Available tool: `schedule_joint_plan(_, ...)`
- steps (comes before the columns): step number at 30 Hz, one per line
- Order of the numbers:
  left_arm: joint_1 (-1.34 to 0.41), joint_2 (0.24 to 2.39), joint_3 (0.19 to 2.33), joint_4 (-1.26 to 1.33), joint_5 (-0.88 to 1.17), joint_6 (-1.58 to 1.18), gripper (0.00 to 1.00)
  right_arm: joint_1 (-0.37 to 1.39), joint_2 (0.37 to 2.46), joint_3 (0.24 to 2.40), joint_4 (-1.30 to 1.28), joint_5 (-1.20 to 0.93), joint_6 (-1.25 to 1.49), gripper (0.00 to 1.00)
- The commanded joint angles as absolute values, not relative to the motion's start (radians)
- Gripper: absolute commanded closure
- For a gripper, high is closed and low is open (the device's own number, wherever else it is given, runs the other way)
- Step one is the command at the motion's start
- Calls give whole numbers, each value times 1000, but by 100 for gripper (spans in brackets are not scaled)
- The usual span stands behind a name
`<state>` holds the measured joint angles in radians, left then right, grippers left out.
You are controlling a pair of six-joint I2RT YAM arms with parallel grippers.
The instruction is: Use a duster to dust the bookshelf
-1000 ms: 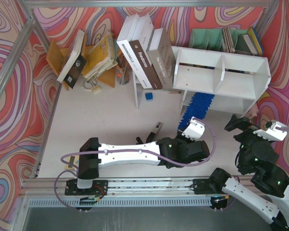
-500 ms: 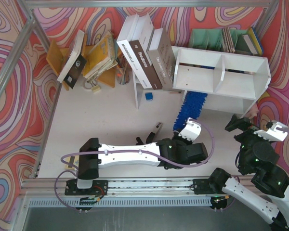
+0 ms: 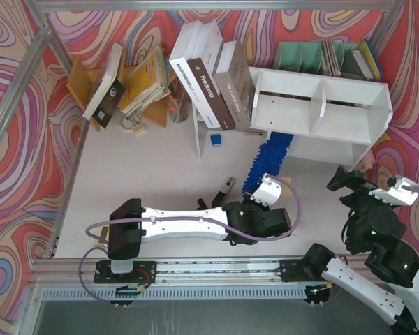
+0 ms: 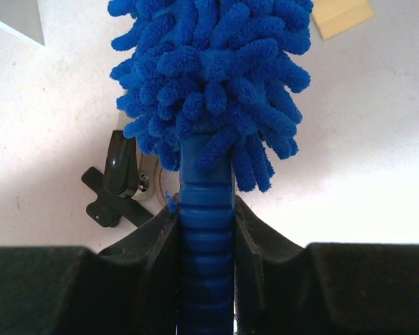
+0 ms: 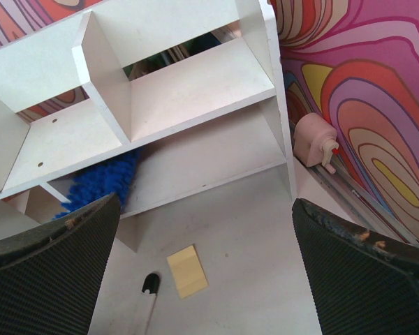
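The duster [image 3: 269, 157] is clenched by the left gripper [image 4: 206, 230], its tip at one o'clock under the bookshelf [image 3: 321, 105] edge; the right gripper [image 5: 204, 258] is released.

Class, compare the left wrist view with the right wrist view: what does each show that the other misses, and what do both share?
Left wrist only: the left pincer clamped on the duster handle, plus a black clip. Right wrist only: the bookshelf with its two compartments, and a pink container. Both: the duster's blue head and a yellow notepad.
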<state>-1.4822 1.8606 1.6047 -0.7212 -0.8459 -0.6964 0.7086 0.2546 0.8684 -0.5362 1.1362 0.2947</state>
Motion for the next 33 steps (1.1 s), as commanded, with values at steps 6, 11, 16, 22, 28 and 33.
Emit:
schedule_joint_plan(6, -1462, 1851, 1522, -683, -723, -693, 100, 716, 259, 859, -509, 1150, 280, 1)
schedule_joint_plan(11, -1470, 1806, 1452, -634, -718, -663, 100, 716, 260, 857, -507, 1150, 278, 1)
schedule_joint_plan(16, -1505, 1731, 1359, -537, -727, -577, 100, 716, 261, 856, -503, 1152, 275, 1)
schedule_joint_plan(22, -1568, 1640, 1256, -408, -748, -447, 100, 716, 267, 856, -502, 1152, 274, 1)
schedule_joint_plan(28, -1591, 1565, 1182, -288, -669, -319, 100, 716, 263, 858, -507, 1153, 277, 1)
schedule_joint_plan(33, -1591, 1538, 1141, -195, -556, -235, 100, 716, 259, 858, -509, 1152, 277, 1)
